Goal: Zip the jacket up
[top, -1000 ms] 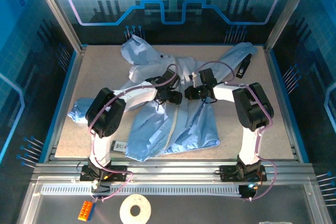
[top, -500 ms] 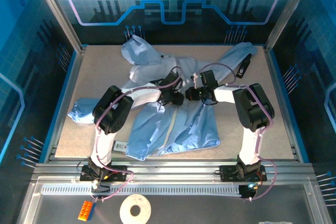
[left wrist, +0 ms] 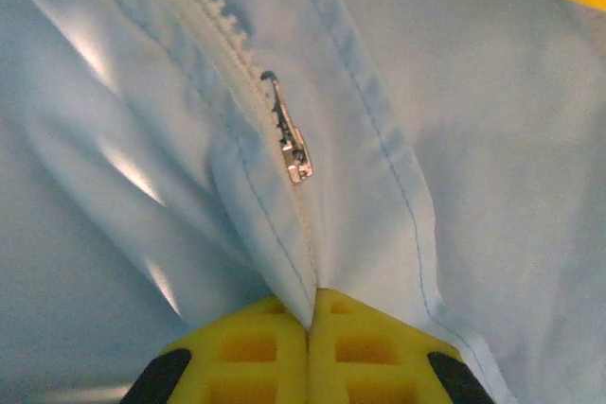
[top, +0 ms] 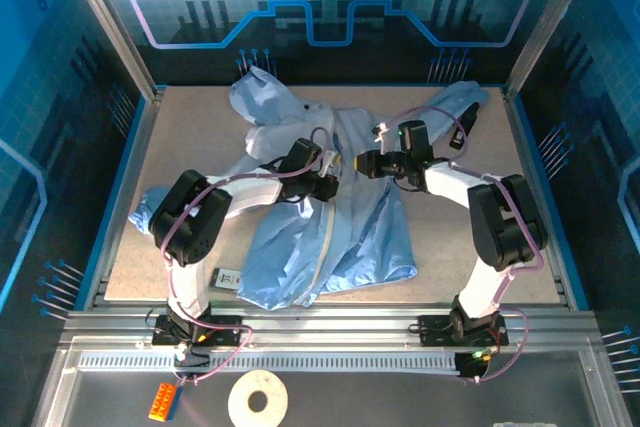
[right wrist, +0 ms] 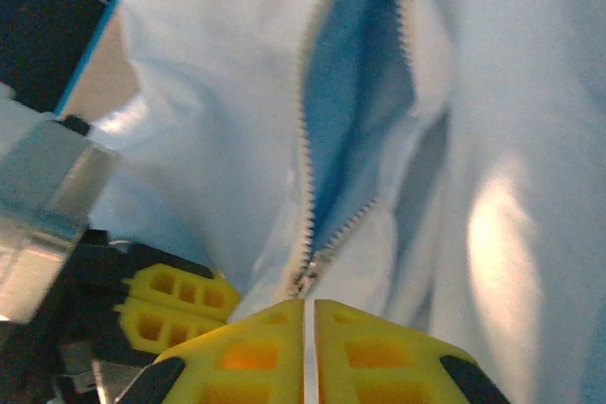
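The jacket (top: 345, 237) lies spread on the worktop (top: 190, 147), beneath both pincers. The left pincer (top: 326, 185) is clenched on a fold of the jacket's front at the zipper seam. The metal slider (left wrist: 294, 144) lies flat just ahead of its tips, with loose teeth (left wrist: 213, 2) beyond. The right pincer (top: 358, 164), near the left pincer and facing it, is nearly shut and empty, raised above the jacket short of where the two rows of teeth meet. Ahead of it the front gapes open.

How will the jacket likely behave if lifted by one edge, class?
Probably floppy: the jacket lies in folds and creases on the table. Likely light: thin fabric bunches where the left gripper pinches it. Possibly slippery, given its shiny highlights.
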Robot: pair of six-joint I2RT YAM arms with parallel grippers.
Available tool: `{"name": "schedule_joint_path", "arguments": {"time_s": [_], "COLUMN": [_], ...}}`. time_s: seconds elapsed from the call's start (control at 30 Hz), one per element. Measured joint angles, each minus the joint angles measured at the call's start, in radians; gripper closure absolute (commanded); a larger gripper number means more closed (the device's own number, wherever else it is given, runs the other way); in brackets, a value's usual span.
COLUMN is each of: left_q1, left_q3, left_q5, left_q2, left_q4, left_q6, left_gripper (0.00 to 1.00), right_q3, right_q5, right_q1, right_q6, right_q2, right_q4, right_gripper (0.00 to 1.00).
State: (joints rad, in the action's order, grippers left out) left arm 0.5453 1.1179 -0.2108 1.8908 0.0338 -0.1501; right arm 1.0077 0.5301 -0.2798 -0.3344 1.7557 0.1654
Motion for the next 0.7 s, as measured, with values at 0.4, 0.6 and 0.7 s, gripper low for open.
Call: {"name": "schedule_joint_path", "arguments": {"time_s": [0.4,0.6,0.7], "left_q1": [-0.065,-0.093,-0.100], "left_q3": [-0.078,-0.093,-0.093], "left_q5": [-0.154,-0.229,-0.252], "left_q2": [-0.066,-0.067,-0.067], "left_q4": [0.127,0.159,0.159], "left_q6": [0.043,0.053,0.065], "left_gripper": [1.00,1.00,1.00], "right_q3": [0.011,0.061,0.101], "right_q5": [0.217,0.310,0.342], "right_q1": [0.019,0.030,0.032], "right_q6": [-0.110,-0.180,-0.182], "right_q2": [0.061,0.172,0.208], "right_q4": [0.217,0.320,0.323], "right_gripper": [0.73,0.68,0.66]}}
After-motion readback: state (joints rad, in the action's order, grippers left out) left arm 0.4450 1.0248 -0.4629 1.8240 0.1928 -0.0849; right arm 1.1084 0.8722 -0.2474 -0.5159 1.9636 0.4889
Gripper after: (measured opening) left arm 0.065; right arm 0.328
